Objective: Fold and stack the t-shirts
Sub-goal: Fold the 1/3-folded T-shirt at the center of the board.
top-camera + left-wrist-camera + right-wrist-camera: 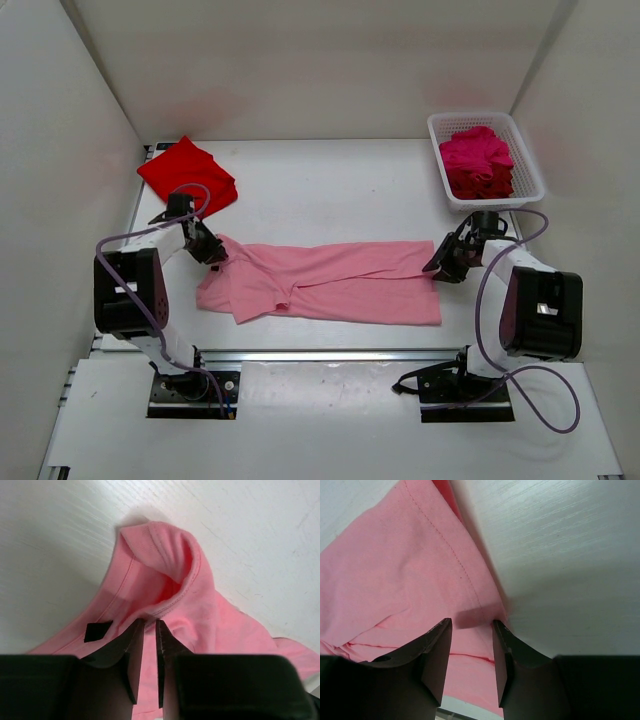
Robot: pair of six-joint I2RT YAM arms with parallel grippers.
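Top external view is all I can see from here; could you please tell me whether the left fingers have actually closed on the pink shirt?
Observer: Yes. In the left wrist view the left fingers are almost together, with a stitched band of the pink shirt pinched in the narrow gap.
Operator: Thank you. Are the right fingers gripping too?
Observer: No. The right wrist view shows the right fingers apart, with the shirt's stitched edge lying below the gap.
Operator: Does the cloth at the left lie flat?
Observer: No. Just past the left fingers the band curls up off the table in a raised loop.
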